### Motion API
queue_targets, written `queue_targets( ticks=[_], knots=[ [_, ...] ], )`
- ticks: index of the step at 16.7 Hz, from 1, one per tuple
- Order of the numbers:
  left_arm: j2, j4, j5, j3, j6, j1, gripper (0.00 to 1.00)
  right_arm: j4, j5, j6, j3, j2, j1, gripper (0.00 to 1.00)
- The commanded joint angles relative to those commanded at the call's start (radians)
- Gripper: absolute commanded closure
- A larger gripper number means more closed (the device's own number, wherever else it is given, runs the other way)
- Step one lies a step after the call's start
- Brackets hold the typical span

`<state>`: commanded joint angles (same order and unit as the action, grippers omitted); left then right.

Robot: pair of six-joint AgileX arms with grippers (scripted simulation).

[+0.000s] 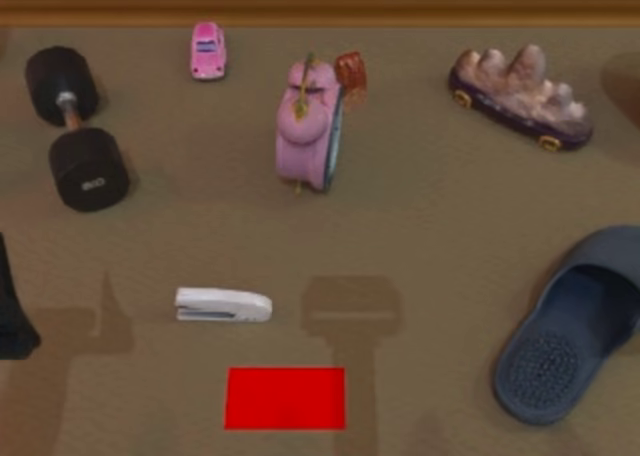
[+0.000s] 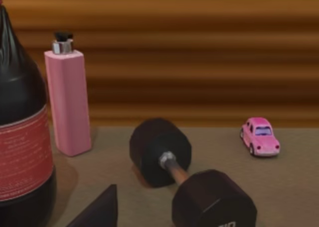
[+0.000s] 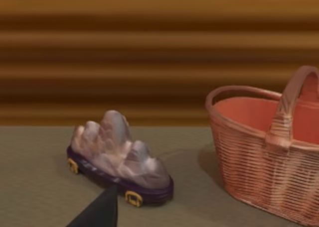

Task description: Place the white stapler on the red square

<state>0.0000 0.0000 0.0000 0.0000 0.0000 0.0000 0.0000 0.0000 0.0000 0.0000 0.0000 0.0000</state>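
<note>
The white stapler (image 1: 223, 305) lies flat on the surface, just above the red square (image 1: 285, 398), not touching it. No pincer is near it, and I cannot tell if either pincer is released or clenched. The stapler looks small, hard, light and smooth, so pinch its long sides at the middle.

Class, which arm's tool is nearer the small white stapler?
Probably left. The left tool faces the black dumbbell, on the small white stapler's side; the right tool faces the grey rock ornament, far right. Only the left arm shows from above.
</note>
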Motion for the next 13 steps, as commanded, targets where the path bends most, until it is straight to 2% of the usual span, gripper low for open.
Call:
queue_targets(
  ticks=[3, 6, 9, 13],
  knots=[
    [0.010, -0.008, 0.001, 0.010, 0.008, -0.004, 0.00, 0.000, 0.000, 0.000, 0.000, 0.000, 0.000, 0.00],
    [0.103, -0.075, 0.002, 0.102, 0.075, -0.037, 0.00, 0.000, 0.000, 0.000, 0.000, 0.000, 0.000, 0.00],
    [0.293, -0.195, 0.001, 0.269, 0.196, -0.091, 0.00, 0.000, 0.000, 0.000, 0.000, 0.000, 0.000, 0.00],
    [0.686, -0.409, -0.002, 0.550, 0.408, -0.185, 0.00, 0.000, 0.000, 0.000, 0.000, 0.000, 0.000, 0.00]
  ],
)
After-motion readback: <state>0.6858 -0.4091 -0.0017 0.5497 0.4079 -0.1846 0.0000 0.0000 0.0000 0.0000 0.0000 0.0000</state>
